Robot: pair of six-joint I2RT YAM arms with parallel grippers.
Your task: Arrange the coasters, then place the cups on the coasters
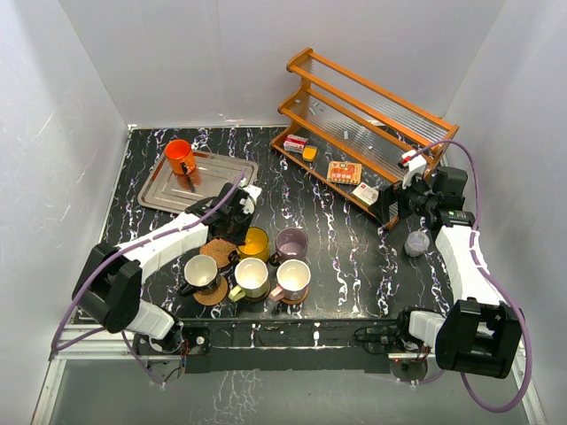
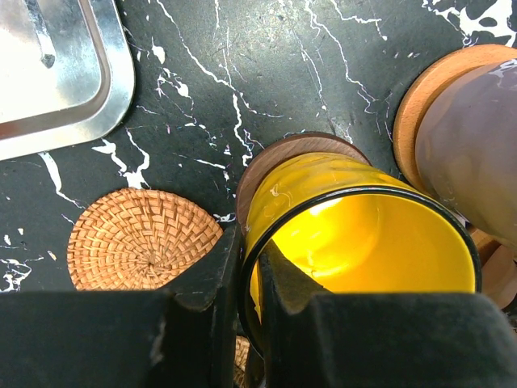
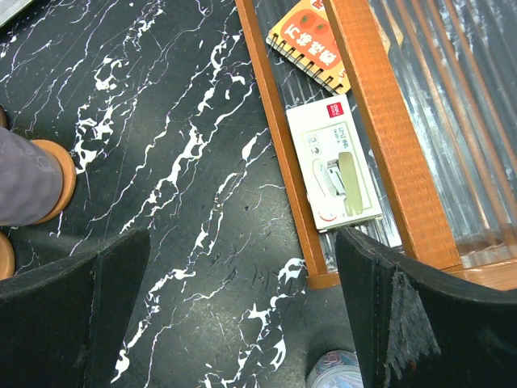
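**Top view.** The left gripper (image 1: 237,221) is at the yellow mug (image 1: 255,241), which stands mid-surface in the rear row, next to the lilac mug (image 1: 291,241). An empty woven coaster (image 1: 218,251) lies just to the left of the yellow mug. In the front row, the black mug (image 1: 201,273), pale yellow-green mug (image 1: 251,277) and cream-pink mug (image 1: 292,279) each sit on a coaster. The orange mug (image 1: 180,156) stands on the steel tray (image 1: 217,168), well apart from the others. The right gripper (image 1: 396,205) hovers near the wooden rack (image 1: 354,97), with a small grey cup (image 1: 416,242) close by.

**Left wrist view.** The fingers (image 2: 214,275) are narrow and pinch the yellow mug's wall at the rim, one outside and one inside. A dark brown coaster (image 2: 299,149) shows under the mug's far side. Whether the base rests on it cannot be told.

**Right wrist view.** The fingers (image 3: 73,323) stand wide with nothing between them, over bare surface beside the rack's lowest shelf. A white box (image 3: 335,162) and a notebook (image 3: 311,36) lie on that shelf.

**Handling, judged.** The mug is glazed ceramic, so it is likely rigid, fairly heavy, slick and prone to chipping. An off-centre rim pinch may let it tilt, so it should be set down gently and level. The orange mug is best taken by the rim wall, away from the handle.
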